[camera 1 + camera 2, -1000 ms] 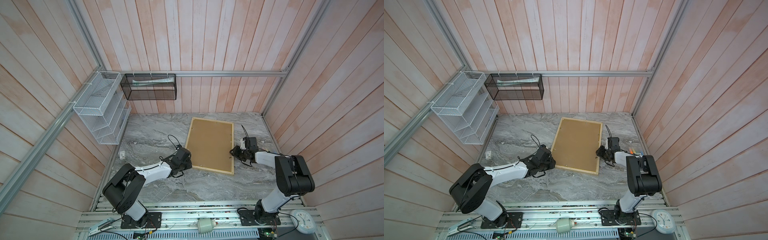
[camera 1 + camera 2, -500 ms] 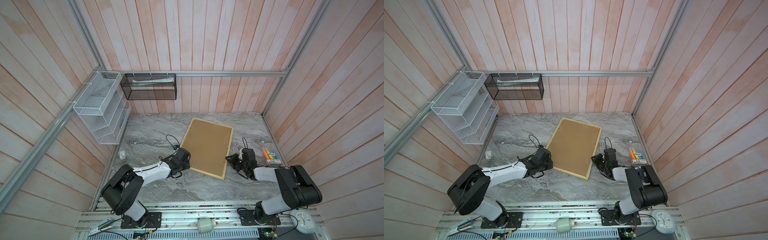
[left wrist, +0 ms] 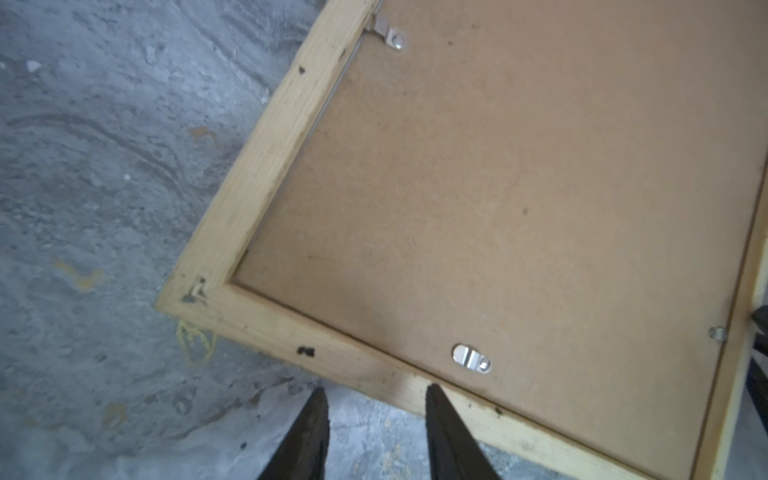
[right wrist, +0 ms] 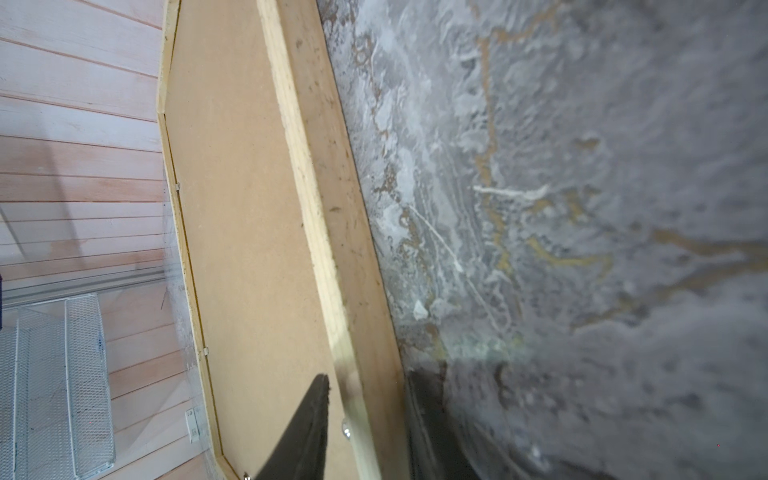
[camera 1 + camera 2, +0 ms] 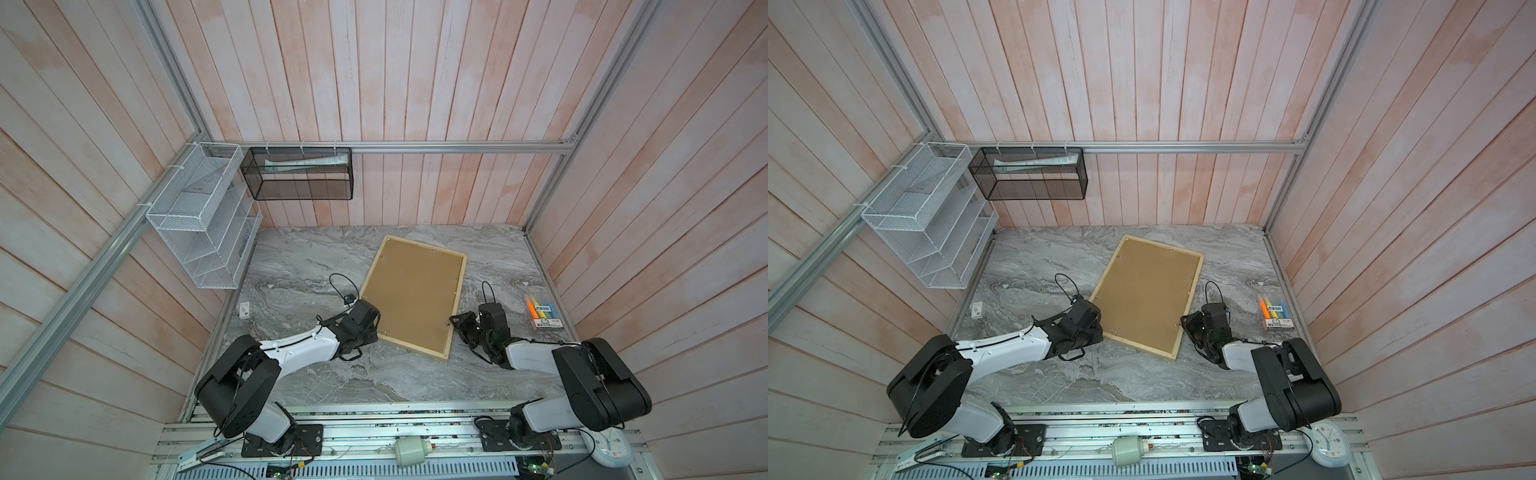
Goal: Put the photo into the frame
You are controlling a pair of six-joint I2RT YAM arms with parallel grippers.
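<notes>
Marbled counter (image 5: 316,266): my right fingers (image 4: 307,432) straddle the long rail of the frame (image 5: 415,295), grip I cannot tell; left fingers (image 3: 307,436), parted and empty, face its short rail.

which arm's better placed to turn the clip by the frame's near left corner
Left, likely: the left gripper is open with its fingertips right by that clip on the frame. The right gripper straddles the long rail.

Pale-wood frame (image 5: 413,297) askew on grey marbled tabletop (image 5: 307,257), brown fibreboard back up (small metal clips (image 3: 471,358))
</notes>
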